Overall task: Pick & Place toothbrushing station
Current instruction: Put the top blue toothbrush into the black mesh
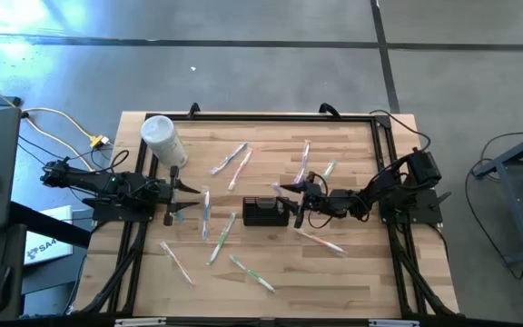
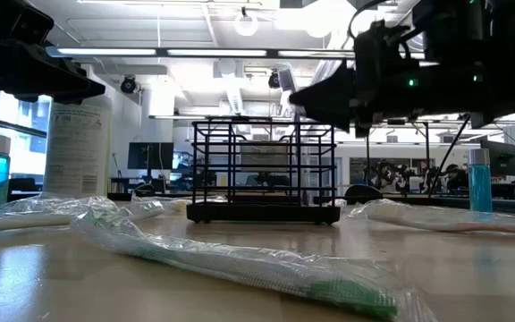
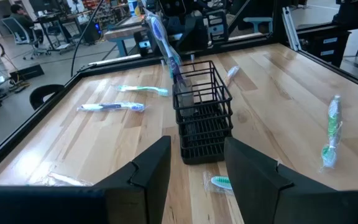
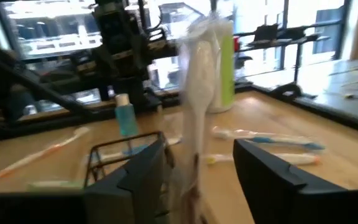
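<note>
The toothbrushing station, a small black wire caddy (image 1: 266, 212) (image 3: 201, 118), stands on the table's middle. A plastic-wrapped toothbrush (image 3: 163, 40) (image 4: 199, 93) stands steeply tilted, its lower end down inside the caddy's end nearest the right arm. My right gripper (image 1: 298, 195) (image 4: 194, 180) is open just above that end, with the brush rising between its spread fingers. My left gripper (image 1: 175, 195) (image 3: 197, 180) waits open at the table's left, pointing at the caddy, with nothing between its fingers. My right gripper's fingers (image 4: 145, 171) stand apart on either side of the wrapped toothbrush's shaft (image 4: 194, 143), coming level from the table's right. Whether a finger still touches the wrapper, I cannot tell. The brush's lower end is in the caddy.
Several wrapped toothbrushes lie scattered over the wooden table (image 1: 218, 238) (image 1: 320, 241) (image 1: 234, 162). A white cylindrical container (image 1: 162, 138) stands at the far left. A small blue bottle (image 4: 125, 115) stands beyond the caddy. A black frame (image 1: 280, 116) edges the table.
</note>
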`<control>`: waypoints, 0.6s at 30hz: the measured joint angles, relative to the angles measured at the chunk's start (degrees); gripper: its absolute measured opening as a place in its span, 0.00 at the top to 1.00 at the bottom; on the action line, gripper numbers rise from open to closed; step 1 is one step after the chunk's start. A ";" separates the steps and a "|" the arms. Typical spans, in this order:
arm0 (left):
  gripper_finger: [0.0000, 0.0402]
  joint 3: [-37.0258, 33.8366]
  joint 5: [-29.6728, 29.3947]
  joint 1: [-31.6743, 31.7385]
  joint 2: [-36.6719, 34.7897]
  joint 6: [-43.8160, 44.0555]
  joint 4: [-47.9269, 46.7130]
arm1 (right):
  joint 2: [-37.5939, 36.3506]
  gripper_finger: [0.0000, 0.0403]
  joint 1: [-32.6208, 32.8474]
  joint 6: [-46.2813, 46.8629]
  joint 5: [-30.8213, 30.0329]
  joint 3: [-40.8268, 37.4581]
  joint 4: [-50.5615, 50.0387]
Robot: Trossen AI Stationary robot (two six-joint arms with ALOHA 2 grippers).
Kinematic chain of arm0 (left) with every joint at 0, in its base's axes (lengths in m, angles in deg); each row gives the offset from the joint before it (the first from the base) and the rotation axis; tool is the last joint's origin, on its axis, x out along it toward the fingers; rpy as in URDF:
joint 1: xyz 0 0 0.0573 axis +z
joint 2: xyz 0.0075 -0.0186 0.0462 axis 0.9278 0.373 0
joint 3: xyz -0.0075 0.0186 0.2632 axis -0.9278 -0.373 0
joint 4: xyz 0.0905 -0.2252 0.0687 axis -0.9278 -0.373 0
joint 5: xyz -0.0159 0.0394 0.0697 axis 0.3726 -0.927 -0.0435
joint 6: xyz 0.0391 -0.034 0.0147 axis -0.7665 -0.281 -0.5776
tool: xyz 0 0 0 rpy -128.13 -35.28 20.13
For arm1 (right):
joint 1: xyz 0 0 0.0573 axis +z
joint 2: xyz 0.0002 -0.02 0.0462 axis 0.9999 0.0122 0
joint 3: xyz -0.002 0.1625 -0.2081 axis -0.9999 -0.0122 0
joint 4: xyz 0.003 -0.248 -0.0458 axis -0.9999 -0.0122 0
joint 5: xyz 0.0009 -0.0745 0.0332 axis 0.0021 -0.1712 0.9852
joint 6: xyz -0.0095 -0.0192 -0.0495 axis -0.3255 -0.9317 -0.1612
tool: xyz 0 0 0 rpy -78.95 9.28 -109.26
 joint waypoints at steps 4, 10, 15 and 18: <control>0.62 0.00 0.02 0.00 0.01 -0.97 0.00 | -0.04 0.47 0.92 -4.42 -3.91 0.02 0.51; 0.62 0.00 0.04 0.00 0.01 -0.67 0.13 | -0.79 0.45 3.31 -11.17 -6.75 0.00 2.14; 0.62 1.07 -0.75 0.00 0.05 2.05 -0.09 | -4.49 0.45 6.59 -18.78 -13.67 0.02 2.24; 0.62 3.81 -2.05 0.00 0.04 2.34 -0.51 | -7.51 0.45 9.04 -23.66 -18.54 0.02 2.03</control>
